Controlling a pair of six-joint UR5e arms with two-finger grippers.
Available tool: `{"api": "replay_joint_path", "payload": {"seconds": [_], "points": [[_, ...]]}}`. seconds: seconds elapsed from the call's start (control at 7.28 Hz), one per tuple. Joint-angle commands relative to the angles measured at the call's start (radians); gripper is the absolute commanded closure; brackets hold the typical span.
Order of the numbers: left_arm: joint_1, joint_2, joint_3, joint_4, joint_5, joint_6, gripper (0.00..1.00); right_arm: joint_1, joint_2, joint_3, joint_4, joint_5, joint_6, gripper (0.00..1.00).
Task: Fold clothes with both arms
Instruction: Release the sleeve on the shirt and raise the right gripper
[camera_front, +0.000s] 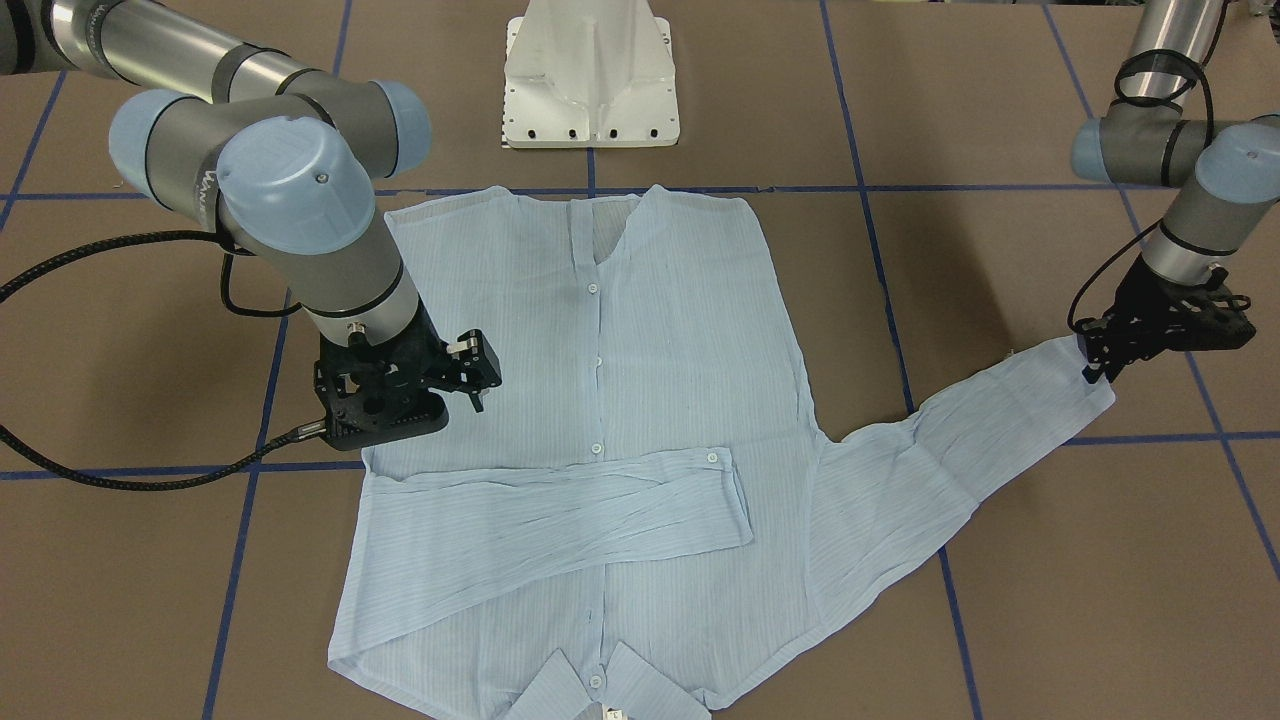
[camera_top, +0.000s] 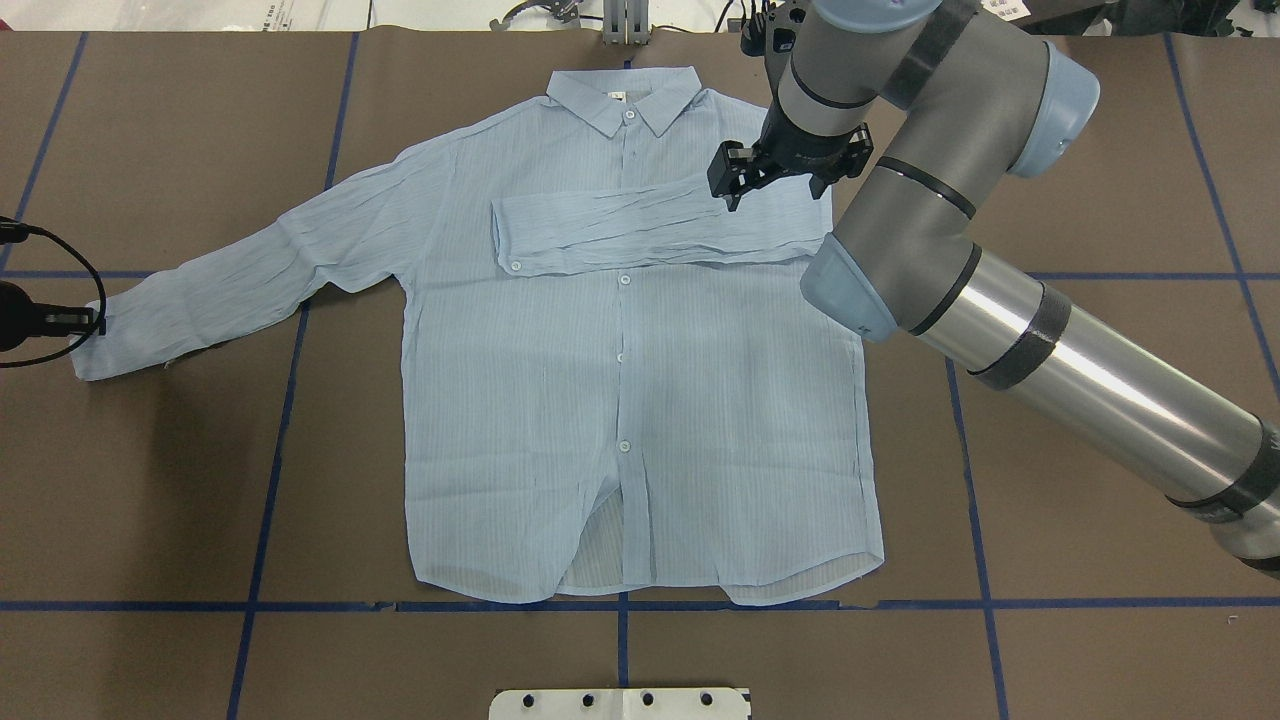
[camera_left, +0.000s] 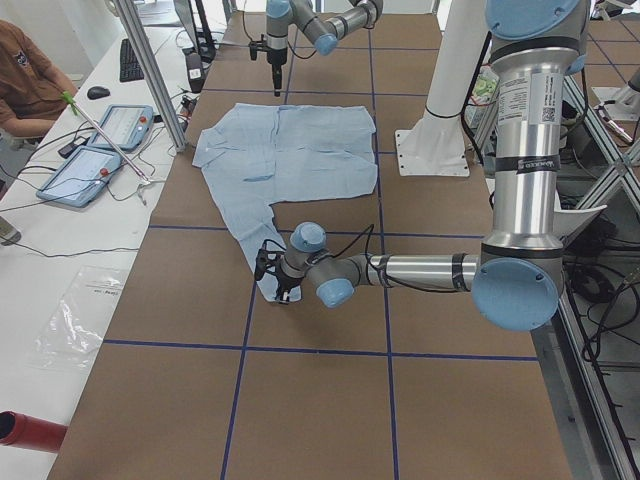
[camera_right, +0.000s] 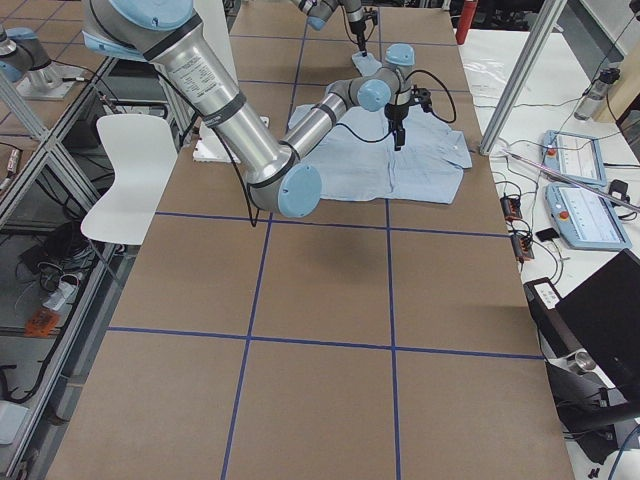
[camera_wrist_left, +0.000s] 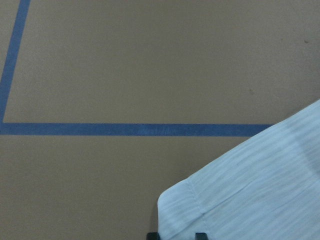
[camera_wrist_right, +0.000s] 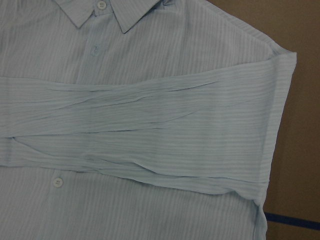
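Note:
The light blue shirt (camera_top: 620, 400) lies flat and front up on the brown table, collar (camera_top: 625, 95) on the far side. One sleeve (camera_top: 640, 235) is folded across the chest. My right gripper (camera_top: 778, 190) hovers open above that sleeve's shoulder end, holding nothing. The other sleeve (camera_top: 250, 270) stretches out flat to the side. My left gripper (camera_top: 92, 322) is down at its cuff (camera_wrist_left: 250, 190). In the left wrist view its tips stand a small gap apart astride the cuff's end edge, and the cloth between them is flat.
Blue tape lines (camera_top: 280, 450) grid the table. The white pedestal base (camera_front: 590, 80) stands behind the shirt's hem. A side bench with tablets (camera_left: 95, 150) and a seated person (camera_left: 25, 75) runs along the far edge. A white chair (camera_right: 130, 170) is beside the robot.

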Motion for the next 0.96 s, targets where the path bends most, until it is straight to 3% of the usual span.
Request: {"api": "replay_joint_path", "payload": {"seconds": [0.0, 0.14, 0.27, 0.69, 0.82], "points": [[0.000, 0.000, -0.021, 0.002, -0.037, -0.002, 0.72, 0.001, -0.012, 0.000, 0.003, 0.000, -0.001, 0.00], [0.000, 0.000, -0.028, 0.002, -0.039, -0.002, 0.82, 0.001, -0.026, 0.000, 0.026, -0.002, -0.001, 0.00], [0.000, 0.000, -0.030, 0.003, -0.039, -0.002, 1.00, 0.001, -0.044, -0.001, 0.060, -0.002, -0.001, 0.00], [-0.002, 0.002, -0.065, 0.014, -0.044, -0.003, 1.00, 0.001, -0.052, -0.003, 0.069, -0.002, -0.001, 0.00], [0.000, -0.003, -0.129, 0.086, -0.106, -0.005, 1.00, 0.011, -0.055, -0.003, 0.068, 0.001, -0.004, 0.00]]}}
